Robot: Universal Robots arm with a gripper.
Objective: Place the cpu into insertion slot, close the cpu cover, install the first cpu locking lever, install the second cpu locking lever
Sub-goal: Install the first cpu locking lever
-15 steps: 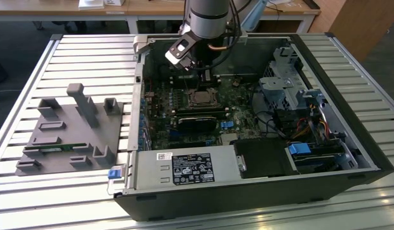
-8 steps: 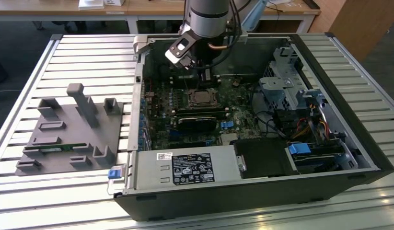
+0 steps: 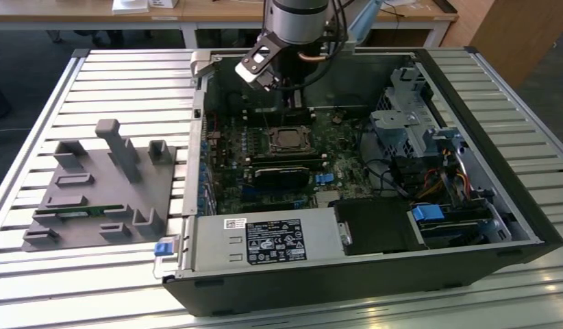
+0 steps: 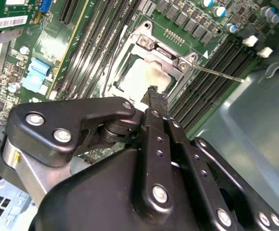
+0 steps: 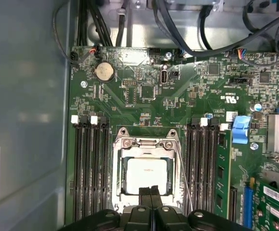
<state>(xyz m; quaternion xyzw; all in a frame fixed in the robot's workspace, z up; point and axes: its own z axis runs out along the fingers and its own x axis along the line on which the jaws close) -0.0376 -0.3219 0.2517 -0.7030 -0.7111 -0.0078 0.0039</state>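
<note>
Fingers [image 5: 145, 195] were pinched together, gripping nothing, right over the cpu [image 5: 146, 173] edge. Cpu cover [image 5: 146, 143] lay flat around it (locking lever [image 5: 185, 178] stuck out alongside).

1 cpu [image 5: 146, 175], 1 cpu cover [image 5: 120, 173], 2 locking levers.

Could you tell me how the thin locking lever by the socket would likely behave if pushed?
The lever is a long thin wire, so it would probably flex springily rather than stay rigid. Its smooth round metal may slip off the shut gripper.
</note>
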